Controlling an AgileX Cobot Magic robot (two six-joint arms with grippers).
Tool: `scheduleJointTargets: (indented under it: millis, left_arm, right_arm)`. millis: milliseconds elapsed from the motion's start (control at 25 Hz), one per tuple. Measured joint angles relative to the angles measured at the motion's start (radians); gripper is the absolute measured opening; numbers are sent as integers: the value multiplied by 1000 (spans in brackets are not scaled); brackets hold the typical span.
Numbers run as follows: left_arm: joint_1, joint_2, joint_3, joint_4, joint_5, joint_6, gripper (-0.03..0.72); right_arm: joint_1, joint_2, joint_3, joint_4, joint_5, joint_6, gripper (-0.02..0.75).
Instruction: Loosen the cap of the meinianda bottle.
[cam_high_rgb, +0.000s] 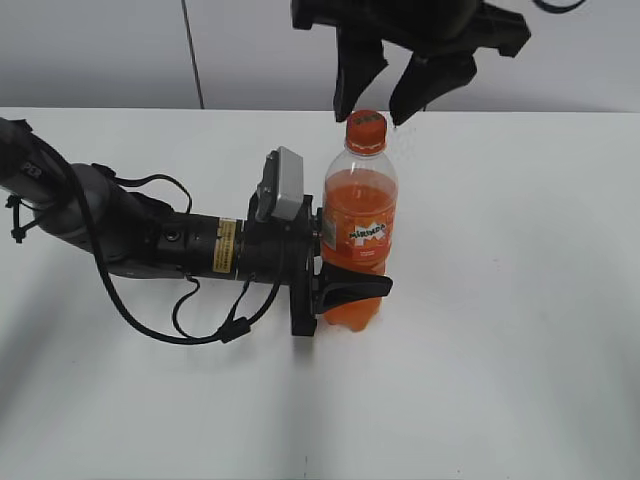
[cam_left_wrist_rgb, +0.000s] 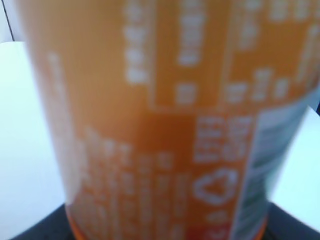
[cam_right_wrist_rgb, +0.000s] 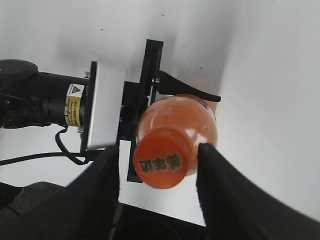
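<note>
The meinianda bottle (cam_high_rgb: 356, 230) stands upright on the white table, full of orange drink. My left gripper (cam_high_rgb: 345, 285) is shut on its lower body from the left; its blurred orange label (cam_left_wrist_rgb: 170, 125) fills the left wrist view. The orange cap (cam_high_rgb: 366, 128) sits on the bottle's neck. My right gripper (cam_high_rgb: 385, 100) hangs open just above the cap, one finger on each side, not touching. In the right wrist view the cap (cam_right_wrist_rgb: 161, 161), with dark characters on top, lies between the two open fingers (cam_right_wrist_rgb: 159, 167), above the bottle (cam_right_wrist_rgb: 195, 117).
The white table (cam_high_rgb: 520, 300) extends around the bottle. The left arm and its cables (cam_high_rgb: 150, 250) lie across the table's left half. A grey wall (cam_high_rgb: 250, 50) stands behind.
</note>
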Motion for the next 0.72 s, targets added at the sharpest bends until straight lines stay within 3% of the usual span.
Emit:
scheduleJointTargets:
  millis: [720]
  left_arm:
    - [0, 0, 0, 1, 1, 0, 384]
  right_arm:
    - [0, 30, 2, 17, 0, 1, 375]
